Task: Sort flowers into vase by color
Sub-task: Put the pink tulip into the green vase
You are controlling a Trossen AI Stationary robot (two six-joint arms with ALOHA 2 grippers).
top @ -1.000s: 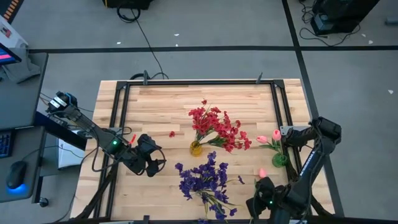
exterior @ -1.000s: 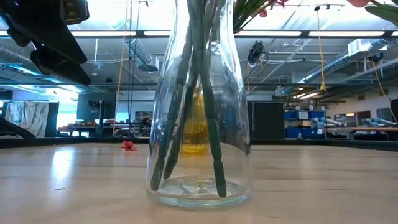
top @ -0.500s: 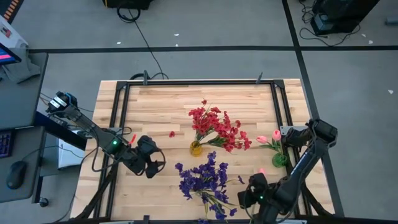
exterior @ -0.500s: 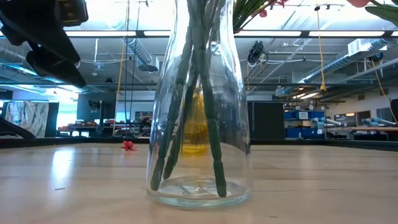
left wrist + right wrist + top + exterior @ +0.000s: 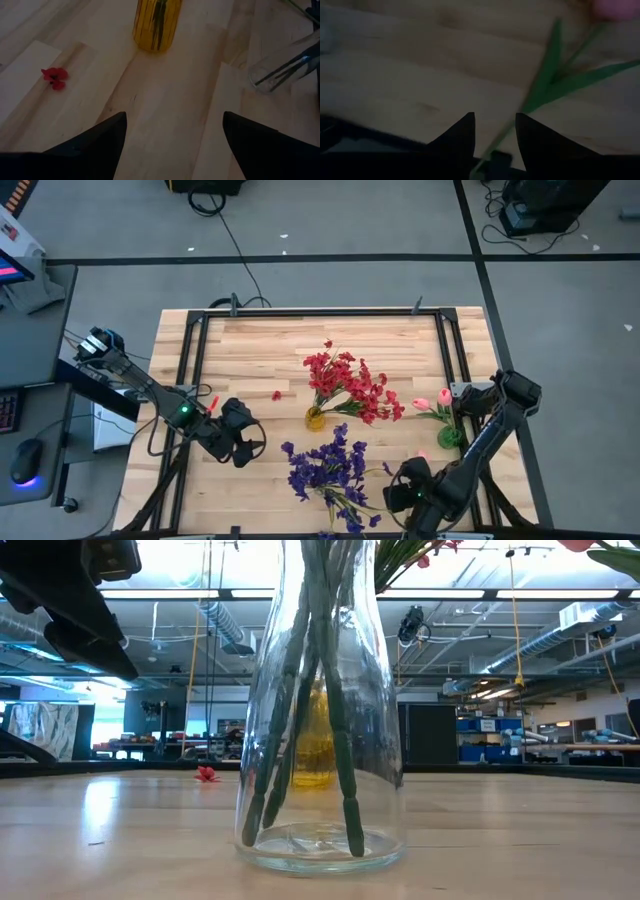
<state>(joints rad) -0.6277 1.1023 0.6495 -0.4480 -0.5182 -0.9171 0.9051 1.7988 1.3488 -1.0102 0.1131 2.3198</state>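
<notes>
Right gripper (image 5: 494,131) straddles the loose pink tulip's stem (image 5: 540,95).
Fingers spread, not yet pinching; stem runs away from the claw toward the bud (image 5: 616,9). Left gripper (image 5: 172,132) waits spread, well apart.

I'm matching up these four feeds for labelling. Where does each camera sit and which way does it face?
High: overhead, straight down; both arms, left gripper.
Low: tabletop height, facing the clear vase; dark arm part.
Left wrist: over wood, toward the yellow vase; open jaws.
Right wrist: near wood, at the pink tulip stem; its jaws.
Shared: yellow vase, in three.
</notes>
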